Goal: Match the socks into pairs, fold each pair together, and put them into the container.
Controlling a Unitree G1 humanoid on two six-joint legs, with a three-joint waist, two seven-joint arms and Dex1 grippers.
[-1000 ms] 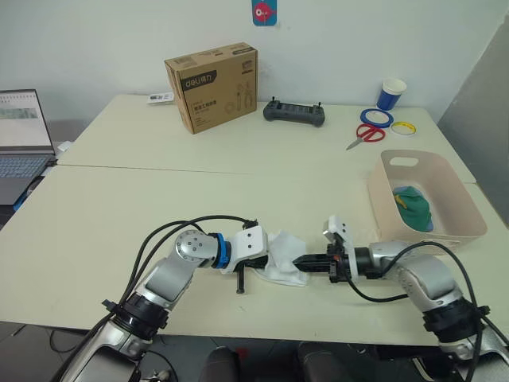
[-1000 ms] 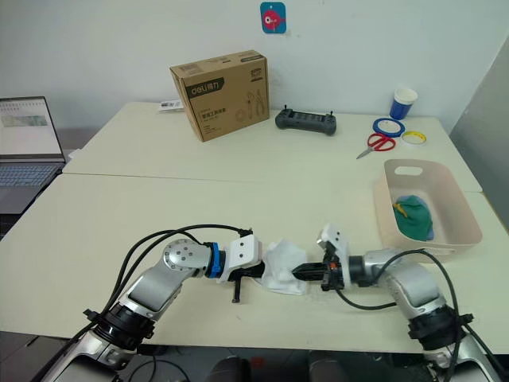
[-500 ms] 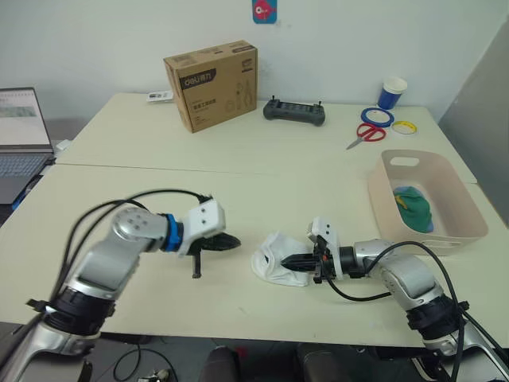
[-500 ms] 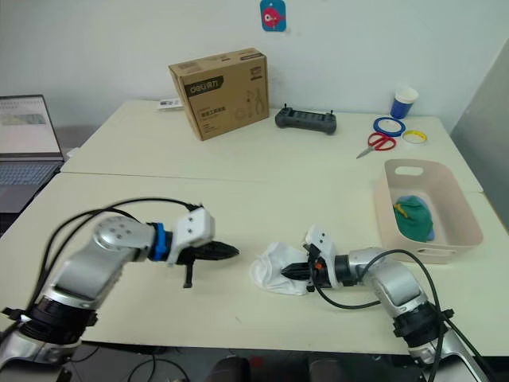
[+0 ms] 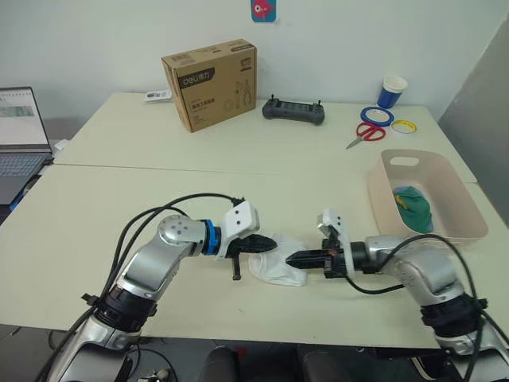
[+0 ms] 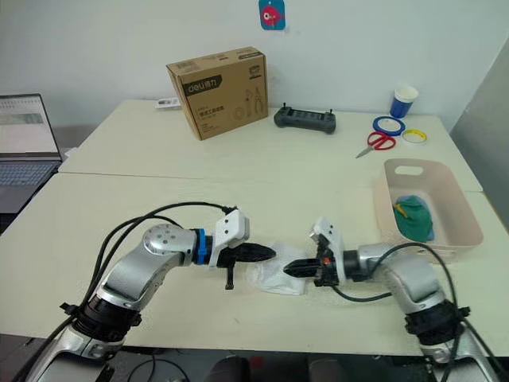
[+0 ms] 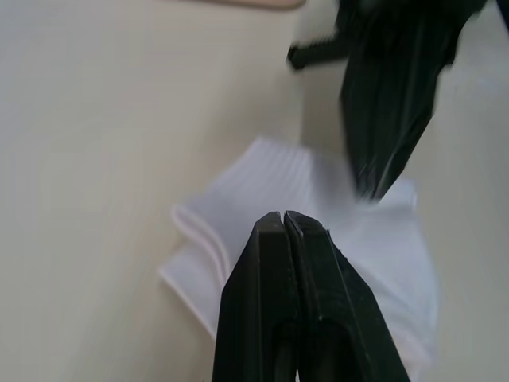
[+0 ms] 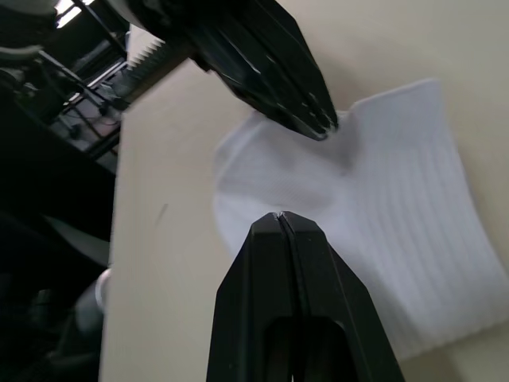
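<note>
Lying on the near part of the desk, the white socks form a flattened, overlapping bundle between the two grippers. The left gripper points toward the bundle from the robot's left, its two black fingers pressed together with nothing between them; its tips sit at the bundle's upper left edge, and the left wrist view shows the closed tips over the ribbed white fabric. The right gripper comes in from the robot's right, fingers likewise closed with nothing pinched between them, the tips at the bundle's right side; whether either gripper actually touches the cloth cannot be told. In the right wrist view the closed right gripper hangs over the white socks, with the other gripper's black tips at the far edge of the fabric.

Off to the robot's right stands the pale pink container, well apart from the white socks. Inside it lie a dark green sock with yellowish marks and a bit of light blue sock showing beside it.

Farther back on the desk are a brown cardboard box, a black controller, red-handled scissors, two rolls of tape and a blue paper cup. A laptop sits at the far left.
</note>
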